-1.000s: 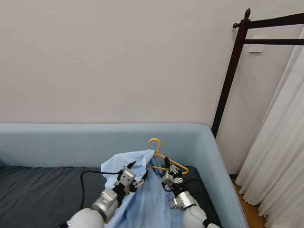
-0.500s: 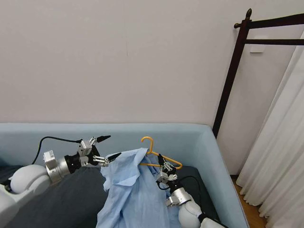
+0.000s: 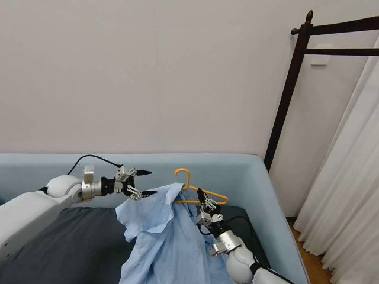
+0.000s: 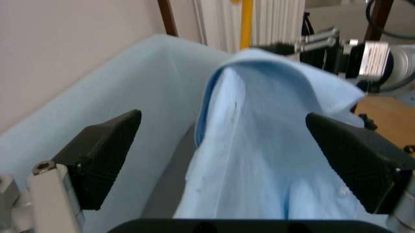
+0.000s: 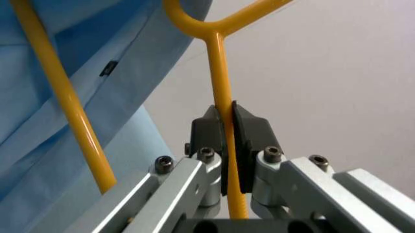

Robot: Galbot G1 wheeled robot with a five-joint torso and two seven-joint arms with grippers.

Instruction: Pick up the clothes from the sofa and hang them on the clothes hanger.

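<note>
Pale-blue sofa (image 3: 59, 174) across the lower head view, with a dark seat cushion (image 3: 53, 236) inside its walls. Beyond the sofa's right end, a tall dark wooden clothes rack (image 3: 291, 89) beside a white curtain (image 3: 349, 195), well apart from everything in hand. Probably where the loaded hanger is meant to end up.

Light-blue shirt (image 3: 172, 236) raised at its upper end above the cushion, the rest trailing down onto the seat. Collar (image 3: 169, 192) and one shoulder draped over the left side of a yellow hanger (image 3: 185, 176), the hanger's right arm bare. Judged only half dressed, and kept aloft so the cloth hangs free enough to arrange.

Right gripper (image 3: 205, 207) low at the sofa's right end, pointing upward under the hanger's bare side. Pads (image 5: 250, 131) pressed together on one of the yellow rods, nothing else between them. Held so, presumably, to keep the hanger steady as a fixed frame for the cloth, with the hook left free for the rack.

Left gripper (image 3: 148, 182) reaching in from the left above the cushion, level with the collar and just beside it. Fingers (image 4: 104, 150) spread wide, gripping nothing. From its wrist camera, the collar fold straight ahead in line with the gap, untouched. Placed there, at a guess, within easy reach of the loose shoulder in case the cloth needs drawing across.
</note>
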